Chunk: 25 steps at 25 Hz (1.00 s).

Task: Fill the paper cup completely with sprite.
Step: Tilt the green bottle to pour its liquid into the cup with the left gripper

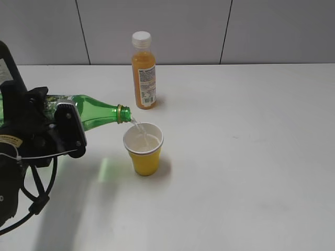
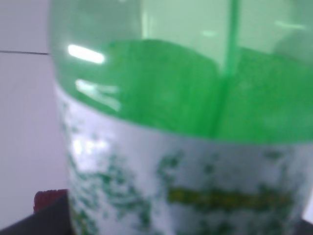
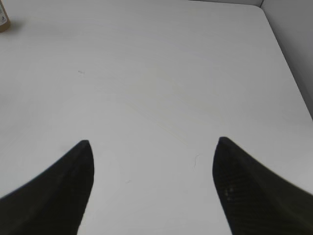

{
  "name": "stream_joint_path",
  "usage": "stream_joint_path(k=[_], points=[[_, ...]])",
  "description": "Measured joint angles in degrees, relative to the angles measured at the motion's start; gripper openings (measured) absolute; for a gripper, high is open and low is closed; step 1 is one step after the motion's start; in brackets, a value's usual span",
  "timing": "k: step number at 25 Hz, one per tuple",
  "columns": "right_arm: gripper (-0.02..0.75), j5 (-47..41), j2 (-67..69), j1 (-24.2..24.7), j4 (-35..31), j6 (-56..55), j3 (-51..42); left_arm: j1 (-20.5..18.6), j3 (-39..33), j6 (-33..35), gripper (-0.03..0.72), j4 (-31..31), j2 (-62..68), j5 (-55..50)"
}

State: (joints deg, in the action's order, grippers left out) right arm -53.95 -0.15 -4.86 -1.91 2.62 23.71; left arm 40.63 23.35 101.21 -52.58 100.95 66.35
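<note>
While the left tool (image 1: 63,128) is pinching the green bottle (image 1: 97,112) around its labelled body, it is tipping that bottle almost flat, so that the open neck is hanging just over the cup (image 1: 143,149). That low tilt looks chosen to keep the flow thin: a narrow stream of sprite (image 1: 135,123) is running from the mouth down inside the near rim, not splashing over it. Up close in the left wrist view, the bottle's label (image 2: 186,191) is filling the frame and the tool's pads themselves are hidden, so how the grip sits on the bottle is hard to judge; it is probably seated on the label band.

Standing upright near the middle of the desk (image 1: 251,157), the cup is sitting free, with nothing steadying it. Clear liquid is showing inside, below the rim, so the filling is under way but seemingly well short of full. Behind it, well apart, the orange juice bottle (image 1: 144,73) is standing capped and plays no part in the pour.

Over bare desk on the other side, the right tool (image 3: 151,147) is hanging with its jaws spread wide and empty, clear of the pour so it cannot knock the cup.
</note>
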Motion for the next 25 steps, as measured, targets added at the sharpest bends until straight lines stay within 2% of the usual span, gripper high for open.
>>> stream_joint_path(k=[25], points=[[0.585,0.0,0.0,0.0,0.0,0.0,0.0,-0.46,0.0,3.69,0.438,-0.9,0.0,0.34]])
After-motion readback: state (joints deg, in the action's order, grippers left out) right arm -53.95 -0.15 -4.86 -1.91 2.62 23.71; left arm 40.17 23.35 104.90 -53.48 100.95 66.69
